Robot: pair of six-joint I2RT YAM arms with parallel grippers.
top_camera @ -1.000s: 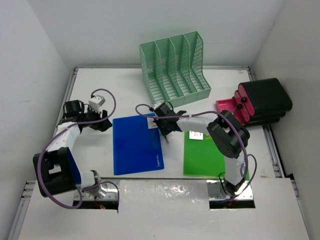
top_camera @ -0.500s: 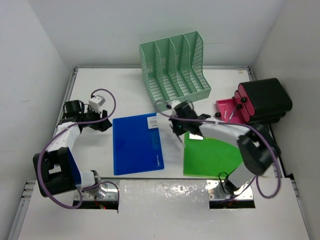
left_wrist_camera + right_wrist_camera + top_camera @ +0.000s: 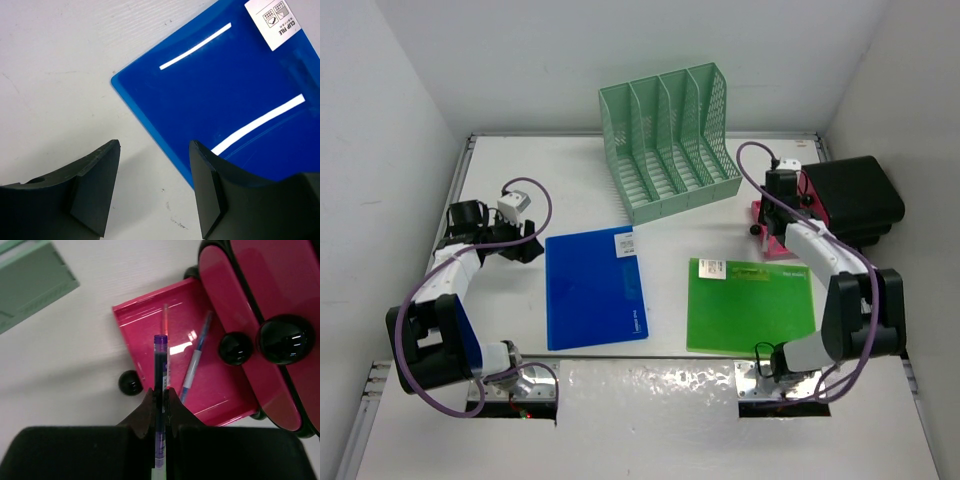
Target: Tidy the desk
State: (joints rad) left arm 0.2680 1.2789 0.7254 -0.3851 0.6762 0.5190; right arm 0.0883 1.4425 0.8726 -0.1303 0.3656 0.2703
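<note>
The desk (image 3: pixel 570 170) is a white tabletop. My right gripper (image 3: pixel 772 215) is shut on a purple pen (image 3: pixel 160 365) and holds it over the open pink drawer (image 3: pixel 150 330) of a black and pink drawer box (image 3: pixel 845 200). The wrist view shows the jaws (image 3: pixel 160 392) pinching the pen's barrel. A blue pen (image 3: pixel 196 357) lies in the drawer. My left gripper (image 3: pixel 525 245) is open and empty, its fingertips (image 3: pixel 155 150) low over the desk at the far left corner of a blue clip file (image 3: pixel 240 90).
A green file (image 3: pixel 750 305) lies flat at the near right. The blue clip file (image 3: pixel 594 288) lies flat at the near middle. A mint-green slotted rack (image 3: pixel 670 135) stands at the back middle. White walls enclose the desk on three sides.
My right arm has swung from the blue file's far right corner over to the pink drawer on the right, carrying the purple pen. The left arm has not moved.
</note>
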